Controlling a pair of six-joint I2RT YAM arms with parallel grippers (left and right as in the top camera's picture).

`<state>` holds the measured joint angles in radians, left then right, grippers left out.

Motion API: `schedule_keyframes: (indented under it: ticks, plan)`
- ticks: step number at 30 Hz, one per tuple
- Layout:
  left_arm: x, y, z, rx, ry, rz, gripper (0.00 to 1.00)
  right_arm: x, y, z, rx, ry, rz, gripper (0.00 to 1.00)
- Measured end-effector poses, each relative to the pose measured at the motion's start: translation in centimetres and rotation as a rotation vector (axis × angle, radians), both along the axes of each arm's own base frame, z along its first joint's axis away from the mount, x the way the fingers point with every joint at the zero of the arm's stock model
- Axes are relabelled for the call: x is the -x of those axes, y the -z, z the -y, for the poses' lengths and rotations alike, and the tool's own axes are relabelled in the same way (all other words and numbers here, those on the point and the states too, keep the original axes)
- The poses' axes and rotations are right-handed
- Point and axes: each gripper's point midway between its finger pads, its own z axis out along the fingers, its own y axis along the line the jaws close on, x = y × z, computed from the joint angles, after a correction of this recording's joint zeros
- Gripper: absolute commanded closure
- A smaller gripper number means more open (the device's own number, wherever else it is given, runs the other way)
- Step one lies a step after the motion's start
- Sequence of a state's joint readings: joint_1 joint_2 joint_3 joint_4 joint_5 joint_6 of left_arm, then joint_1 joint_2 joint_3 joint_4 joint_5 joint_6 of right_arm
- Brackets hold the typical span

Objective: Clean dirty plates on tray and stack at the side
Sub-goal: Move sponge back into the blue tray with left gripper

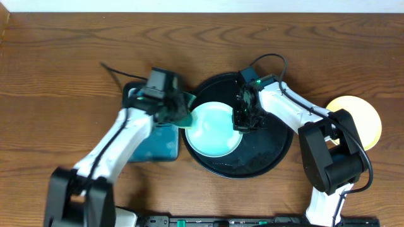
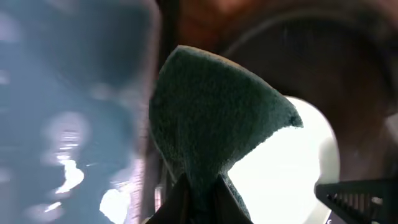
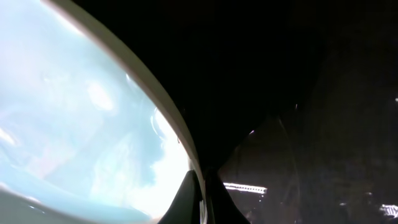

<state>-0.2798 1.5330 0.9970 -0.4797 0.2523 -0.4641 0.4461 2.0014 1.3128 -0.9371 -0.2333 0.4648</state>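
So the mint plate [image 1: 211, 132] is sitting on the left half of the tray [image 1: 268, 151], with its left edge reaching right up to the tray's left rim, and I can't tell if it's lying flat or tipping a bit. The right gripper [image 1: 243, 123] is pinching that plate's right rim. In the right wrist view its fingers [image 3: 186, 198] are pressing together on the pale edge, with glossy black tray floor filling everything to the right of them. The left gripper [image 1: 178, 113] is clamping a green scrubby pad [image 1: 184, 108] and holding it over the plate's upper left edge. In the left wrist view the pad [image 2: 214, 124] is fanning out from the fingertips and covering part of the plate [image 2: 292, 168]. Room-wise, the tray's right and lower parts are lying bare, so that's the open space inside the rim. On the left it's tight, since the basin [image 1: 158, 148] of blue-green water is sitting just beside the tray and the left arm is crossing over it. The yellow plate [image 1: 365, 110] is resting on the table [image 1: 63, 63] well off to the right, apart from the tray, and the right arm [image 1: 328, 151] is blocking part of it from above. The left arm's dark cable [image 1: 113, 70] is looping in the air up by the basin's far corner. I'm only seeing 2 plates in total here.
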Motion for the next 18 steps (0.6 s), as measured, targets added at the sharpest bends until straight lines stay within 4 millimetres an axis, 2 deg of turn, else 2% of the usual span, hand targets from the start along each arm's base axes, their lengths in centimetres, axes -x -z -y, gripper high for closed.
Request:
schedule_keyframes:
  ticks: [5,8,11,14,18]
  plan:
    - [0.3,-1.6,-2.1,-0.029,-0.009,0.032,0.91,-0.1,0.0,0.0,-0.001,0.0,0.004,0.96]
    - [0.4,-1.4,-3.3,-0.046,-0.021,0.018,0.91,-0.2,0.1,0.0,0.005,0.003,0.008,0.88]
    - [0.5,-1.1,-4.4,-0.062,-0.029,0.006,0.91,-0.3,0.1,0.3,0.019,0.002,0.015,0.86]
    - [0.7,-0.6,-5.0,-0.074,-0.027,-0.006,0.91,-0.3,0.1,0.4,0.023,0.002,0.016,0.87]
    - [1.1,0.8,-5.3,-0.087,-0.022,-0.046,0.91,-0.3,0.1,0.2,0.017,0.001,0.016,0.94]
